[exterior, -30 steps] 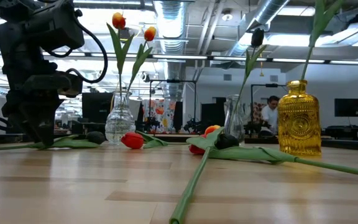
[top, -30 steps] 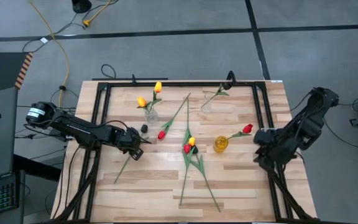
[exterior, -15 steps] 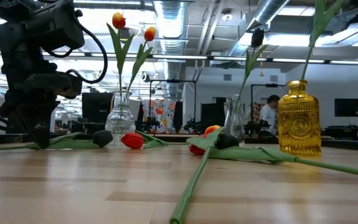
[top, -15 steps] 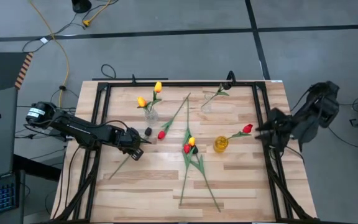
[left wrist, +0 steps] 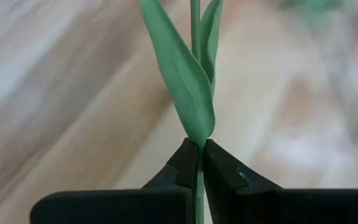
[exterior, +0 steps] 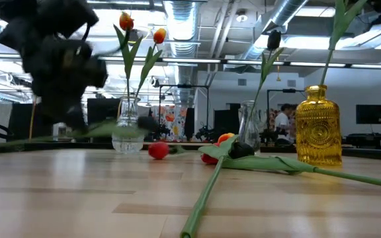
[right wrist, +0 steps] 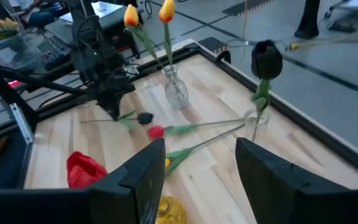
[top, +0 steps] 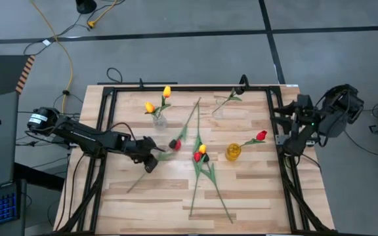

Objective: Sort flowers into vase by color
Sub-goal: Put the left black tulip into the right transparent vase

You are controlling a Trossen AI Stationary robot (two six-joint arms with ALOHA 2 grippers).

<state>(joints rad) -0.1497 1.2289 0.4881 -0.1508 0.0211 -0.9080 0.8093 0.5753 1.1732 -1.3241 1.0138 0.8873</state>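
Note:
My left gripper [top: 151,159] is shut on the thin green stem of a near-black tulip [right wrist: 145,117] at the table's left middle. Its dark head [top: 172,142] lies close to a loose red tulip head [top: 178,145]. Two yellow tulips stand in a clear vase [top: 159,120], a black one in a second clear vase [top: 218,111], and a red one in the yellow vase [top: 233,151]. Red and yellow tulips [top: 199,154] lie loose on the wood. My right gripper [right wrist: 194,180] hangs open, high over the table's right edge [top: 282,128], touching nothing. My left gripper pinches the stem [left wrist: 197,163] between its two fingertips, just below where the long leaves [left wrist: 185,81] branch off. The fingers slant down from the table's left and lie across the stem. The head end is raised off the wood; whether the tail end [top: 130,189] rests, I cannot tell.
A black metal frame [top: 189,87] runs around the tabletop. Two of the loose tulips' stems [top: 205,190] stretch toward the near edge at the middle, the others toward the far edge. Bare wood lies at the near left and near right corners.
My left gripper has shut on the black tulip's stem, tipped upward and risen a little, carrying the flower toward the table's right; its head now sits beside the red head. My right gripper has moved toward the far edge, risen and turned more level, staying open.

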